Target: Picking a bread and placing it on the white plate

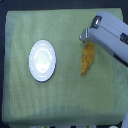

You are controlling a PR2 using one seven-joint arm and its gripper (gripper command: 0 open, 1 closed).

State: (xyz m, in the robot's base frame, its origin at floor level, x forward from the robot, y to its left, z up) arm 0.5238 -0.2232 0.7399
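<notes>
The gripper (pixel 86 40) comes in from the upper right of the frame and sits right at the top end of the bread (pixel 87 60). Can't tell how wide it's open or if it's actually got hold of the loaf. Bread lies on the green cloth (pixel 65 100), right of center. The white plate (pixel 42 60) sits well apart, left of center.
</notes>
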